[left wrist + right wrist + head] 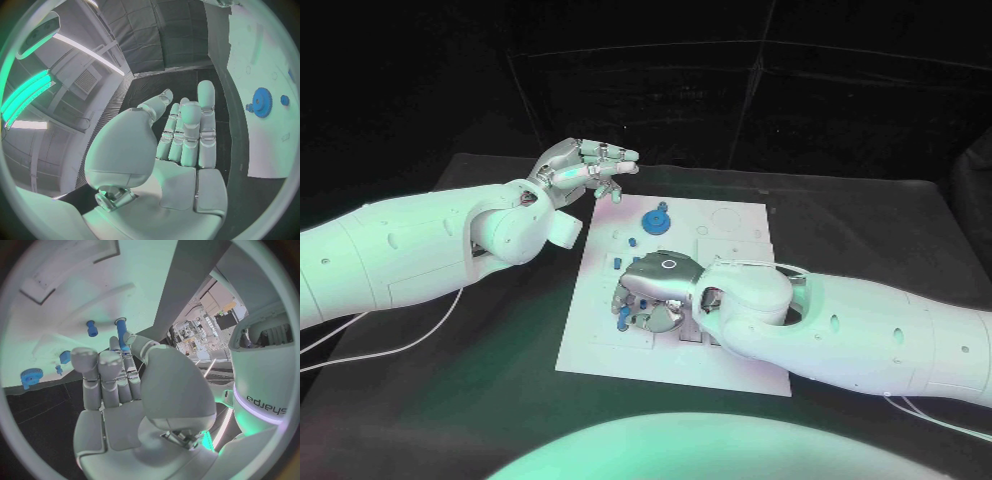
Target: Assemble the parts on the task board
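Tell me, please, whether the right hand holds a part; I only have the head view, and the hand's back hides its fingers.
Observer: In the right wrist view, the right hand has an empty palm, with its fingers curled at the task board.
Operator: Is anything at its fingertips?
Observer: A tall blue peg stands upright right at them; I cannot tell whether they pinch it.
Operator: And the left hand?
Observer: The left wrist view shows the left hand with an empty palm, one finger bent and the others nearly straight.
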`<act>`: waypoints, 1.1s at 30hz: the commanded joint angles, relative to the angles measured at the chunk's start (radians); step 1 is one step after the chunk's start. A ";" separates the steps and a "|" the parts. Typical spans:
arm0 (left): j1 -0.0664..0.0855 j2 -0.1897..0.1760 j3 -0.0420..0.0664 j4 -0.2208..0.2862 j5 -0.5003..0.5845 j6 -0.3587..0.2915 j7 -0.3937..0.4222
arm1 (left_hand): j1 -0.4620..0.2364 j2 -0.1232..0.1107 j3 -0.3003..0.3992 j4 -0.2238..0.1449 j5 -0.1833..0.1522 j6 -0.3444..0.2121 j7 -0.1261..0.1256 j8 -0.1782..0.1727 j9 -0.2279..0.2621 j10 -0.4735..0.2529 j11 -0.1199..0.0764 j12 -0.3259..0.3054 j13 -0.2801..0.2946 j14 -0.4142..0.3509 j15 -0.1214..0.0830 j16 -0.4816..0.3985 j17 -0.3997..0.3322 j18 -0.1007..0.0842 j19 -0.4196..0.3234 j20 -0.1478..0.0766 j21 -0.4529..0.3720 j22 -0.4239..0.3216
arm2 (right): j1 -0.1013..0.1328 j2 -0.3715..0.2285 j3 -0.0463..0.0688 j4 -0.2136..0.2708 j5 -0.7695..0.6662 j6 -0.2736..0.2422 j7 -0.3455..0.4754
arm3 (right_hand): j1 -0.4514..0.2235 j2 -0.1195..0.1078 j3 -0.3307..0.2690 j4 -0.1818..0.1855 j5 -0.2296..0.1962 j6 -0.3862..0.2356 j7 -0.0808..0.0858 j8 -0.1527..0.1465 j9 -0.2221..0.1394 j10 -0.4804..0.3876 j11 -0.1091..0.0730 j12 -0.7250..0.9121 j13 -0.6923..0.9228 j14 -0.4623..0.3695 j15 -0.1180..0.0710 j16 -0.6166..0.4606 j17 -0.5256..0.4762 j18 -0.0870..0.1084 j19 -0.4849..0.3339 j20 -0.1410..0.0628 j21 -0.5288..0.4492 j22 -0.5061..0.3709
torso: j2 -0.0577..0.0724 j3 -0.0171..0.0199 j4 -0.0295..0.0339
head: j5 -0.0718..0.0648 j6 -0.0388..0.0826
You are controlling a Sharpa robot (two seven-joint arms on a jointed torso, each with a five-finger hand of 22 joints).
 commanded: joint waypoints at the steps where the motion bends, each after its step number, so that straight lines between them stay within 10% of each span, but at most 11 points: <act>1: 0.002 0.001 0.001 0.002 0.004 0.011 0.005 | -0.004 0.008 -0.006 0.003 -0.002 -0.005 0.001 -0.003 0.000 -0.008 -0.002 0.006 -0.001 -0.004 0.005 -0.003 -0.001 0.013 0.001 0.009 -0.003 -0.001 | 0.000 0.003 0.000 0.001 -0.051 0.017 -0.027 | -0.008 0.000 0.005 -0.002 0.004 0.004 0.006 0.002 0.000 0.005 0.003 -0.004 0.000 0.004 0.005 0.005 0.001 -0.020 0.003 0.006 0.004 0.001 | 0.000 -0.0003 0.0002 | 0.000 -0.001; 23: 0.002 0.003 0.001 0.000 0.004 0.014 0.004 | -0.004 0.008 -0.006 0.003 -0.002 -0.005 0.001 -0.003 0.000 -0.008 -0.002 0.006 -0.001 -0.004 0.005 -0.003 -0.001 0.013 0.001 0.009 -0.003 -0.001 | 0.000 0.021 -0.006 0.003 -0.089 0.061 -0.027 | -0.016 -0.010 0.000 -0.006 0.005 0.005 0.005 0.001 0.000 0.008 0.003 -0.008 0.000 0.002 0.005 0.002 -0.007 -0.018 -0.001 0.007 0.002 -0.005 | 0.000 -0.0001 -0.0001 | 0.000 -0.002; 33: 0.002 0.004 0.001 -0.002 0.004 0.014 0.003 | -0.004 0.008 -0.006 0.003 -0.002 -0.005 0.001 -0.003 0.000 -0.008 -0.002 0.006 -0.001 -0.004 0.005 -0.003 -0.001 0.013 0.001 0.009 -0.003 -0.001 | 0.000 0.022 -0.007 0.002 -0.065 0.025 0.004 | -0.069 -0.064 -0.034 0.000 0.043 -0.081 0.017 -0.010 -0.007 -0.071 0.024 -0.053 -0.004 -0.016 0.023 -0.030 -0.057 -0.012 -0.030 0.022 -0.018 -0.047 | -0.001 -0.0006 0.0011 | -0.001 -0.002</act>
